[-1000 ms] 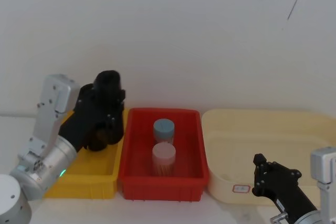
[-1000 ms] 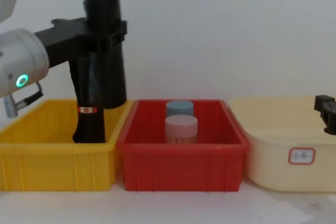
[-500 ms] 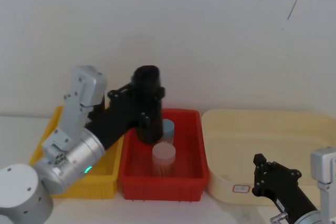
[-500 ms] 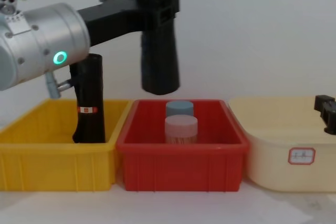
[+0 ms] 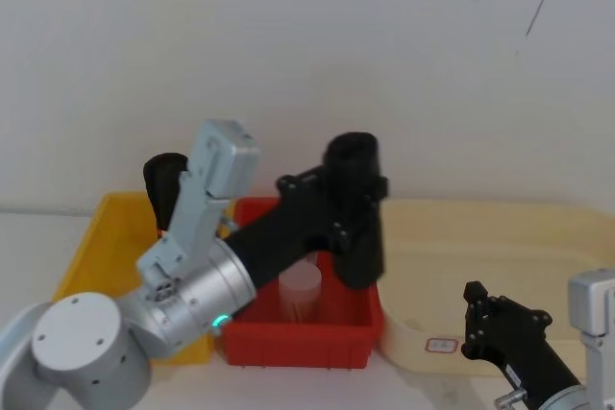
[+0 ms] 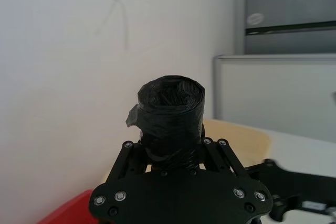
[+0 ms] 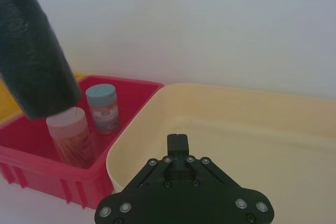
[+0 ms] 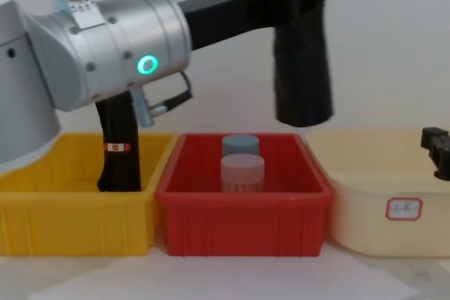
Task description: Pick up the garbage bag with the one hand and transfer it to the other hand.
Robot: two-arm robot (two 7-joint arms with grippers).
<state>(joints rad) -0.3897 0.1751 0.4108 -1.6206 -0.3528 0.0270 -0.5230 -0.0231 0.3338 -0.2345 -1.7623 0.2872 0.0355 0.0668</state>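
Since a second ago the left gripper (image 5: 348,201) has swung from over the yellow bin (image 8: 70,209) across to the right, lifting its load well clear of the bins. Its long fingers are clamped on the garbage bag (image 8: 302,68) near the roll's top end. The left wrist view looks across at the gripped roll and slightly down onto its top end.

Reading the red bin (image 8: 242,194) as a clock face with the robot at six, the bag hangs roughly upright in the air over the bin's three o'clock rim. Its lower end is above the seam with the cream tub (image 8: 380,201). Down in the bin stand a blue-lidded jar (image 8: 240,144) at twelve and a pink-lidded jar (image 8: 242,166) toward six, both well below the roll. Out at nine, the labelled roll (image 8: 119,145) leans in the yellow bin.

The right gripper (image 5: 474,319) waits low at about four o'clock, by the tub's near wall. Its fingertips look pressed together in its own wrist view.

The roll looks light and squashy, with a crinkly film that is probably slick. A firm squeeze should dent it rather than hurt it, but a loose one could let it slide or the layers telescope. I'd say the best hold for the receiving hand is square across the bare lower half, clear of the left fingers.
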